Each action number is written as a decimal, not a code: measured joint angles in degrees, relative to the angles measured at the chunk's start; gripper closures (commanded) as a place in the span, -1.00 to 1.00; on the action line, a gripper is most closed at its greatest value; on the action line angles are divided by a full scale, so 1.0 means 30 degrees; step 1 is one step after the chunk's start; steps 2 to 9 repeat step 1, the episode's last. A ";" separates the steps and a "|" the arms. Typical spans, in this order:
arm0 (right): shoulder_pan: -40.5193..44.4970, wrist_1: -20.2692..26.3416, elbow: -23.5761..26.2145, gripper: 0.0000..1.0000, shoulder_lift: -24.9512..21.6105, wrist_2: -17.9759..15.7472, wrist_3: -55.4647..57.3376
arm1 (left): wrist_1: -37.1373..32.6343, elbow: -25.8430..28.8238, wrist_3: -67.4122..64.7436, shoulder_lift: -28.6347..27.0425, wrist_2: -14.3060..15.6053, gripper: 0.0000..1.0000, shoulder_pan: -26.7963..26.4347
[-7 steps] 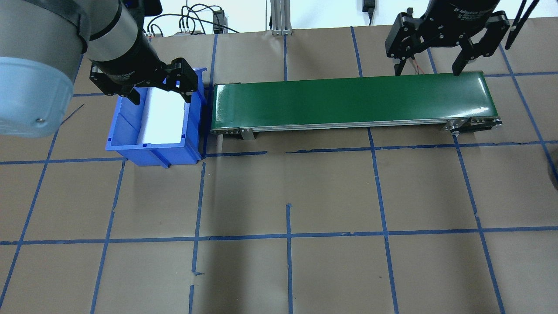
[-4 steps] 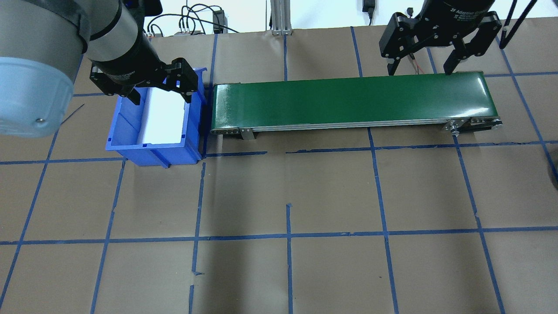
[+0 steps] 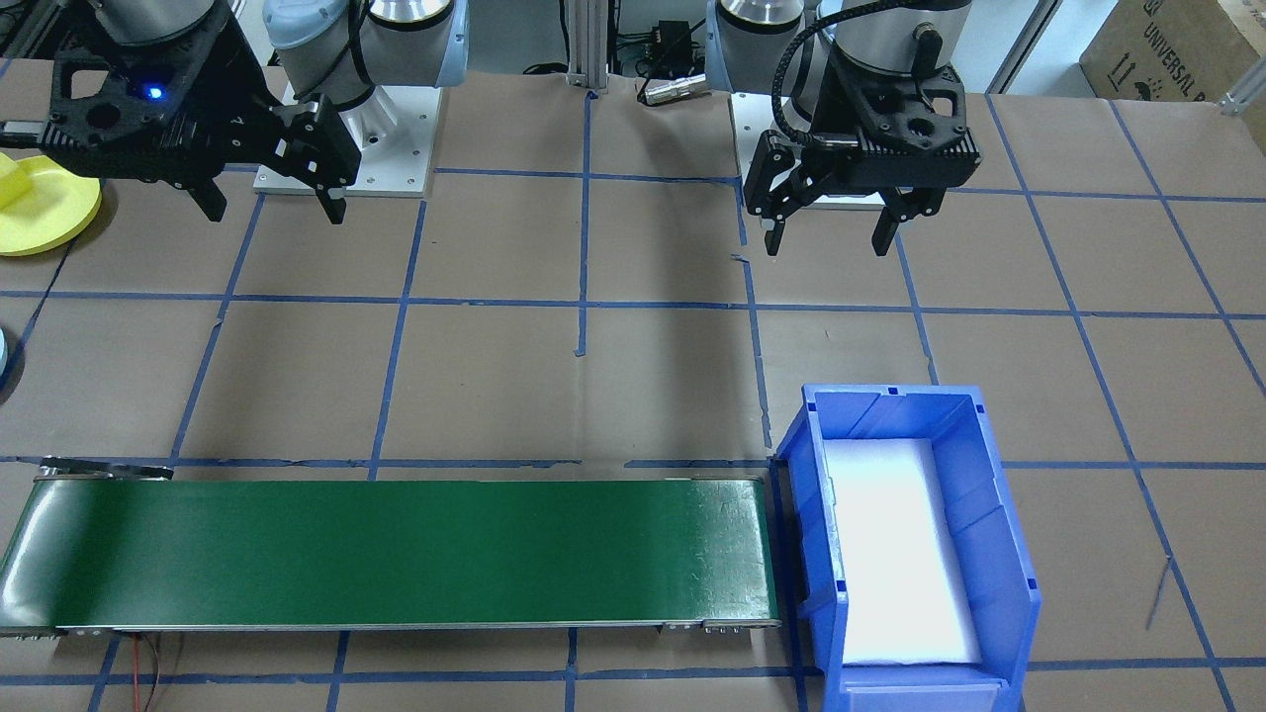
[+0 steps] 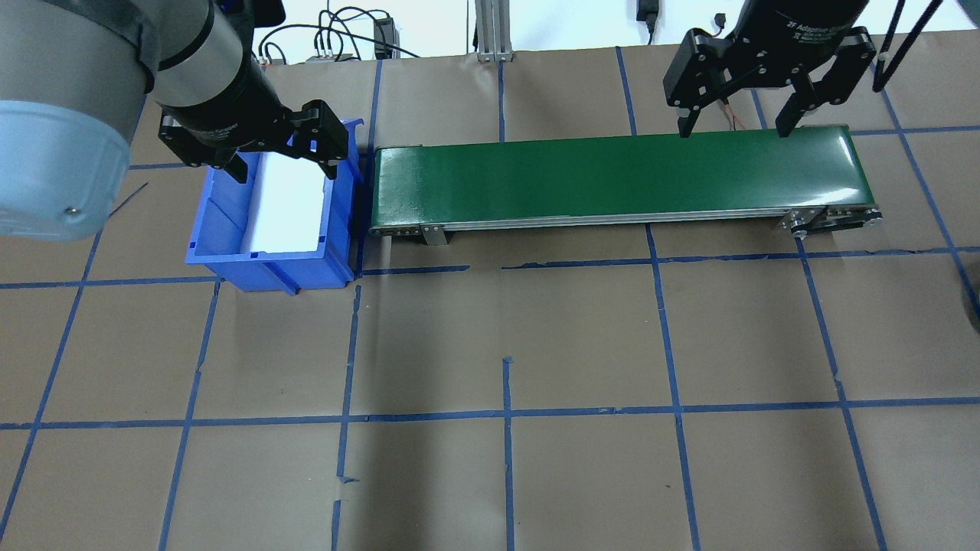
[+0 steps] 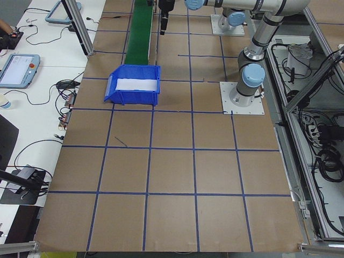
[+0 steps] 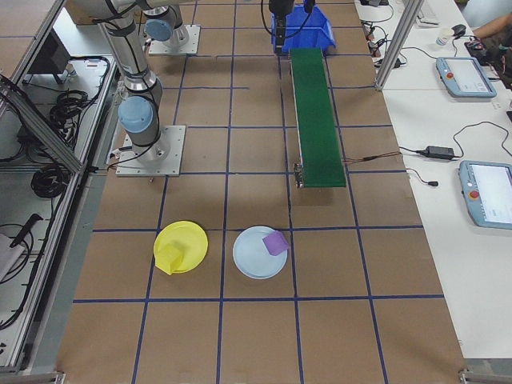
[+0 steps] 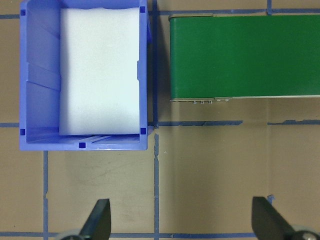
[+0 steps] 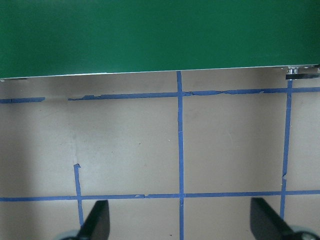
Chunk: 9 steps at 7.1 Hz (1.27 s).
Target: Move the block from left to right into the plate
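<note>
A yellow block (image 6: 169, 258) lies on the yellow plate (image 6: 188, 240), and a purple block (image 6: 276, 242) lies on the pale blue plate (image 6: 252, 258), both beyond the right end of the green conveyor (image 4: 612, 176). The blue bin (image 4: 222, 229) at the belt's left end holds only a white foam pad. My left gripper (image 4: 284, 170) hangs open over bare table short of the bin, also seen as left gripper (image 3: 826, 242). My right gripper (image 4: 731, 130) hangs open near the belt's right end, also seen as right gripper (image 3: 275, 211). Neither holds anything. No block shows on the belt.
The table is brown paper crossed by blue tape lines. Both arm bases (image 6: 148, 148) stand along the robot's side. Cables and a metal post (image 4: 490, 30) lie beyond the far edge, and tablets (image 6: 488, 196) sit on the side bench.
My right gripper has shifted a little toward the left along the belt's edge, still open. The left gripper has not moved.
</note>
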 measured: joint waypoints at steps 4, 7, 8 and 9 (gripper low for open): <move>-0.0007 0.0007 0.0023 -1.00 -0.0029 0.0000 -0.0003 | 0.0015 0.0000 0.0003 0.0001 -0.0002 -1.00 -0.0005; -0.0007 0.0007 0.0023 -1.00 -0.0029 0.0000 -0.0003 | 0.0015 0.0000 0.0003 0.0001 -0.0002 -1.00 -0.0005; -0.0007 0.0007 0.0023 -1.00 -0.0029 0.0000 -0.0003 | 0.0015 0.0000 0.0003 0.0001 -0.0002 -1.00 -0.0005; -0.0007 0.0007 0.0023 -1.00 -0.0029 0.0000 -0.0003 | 0.0015 0.0000 0.0003 0.0001 -0.0002 -1.00 -0.0005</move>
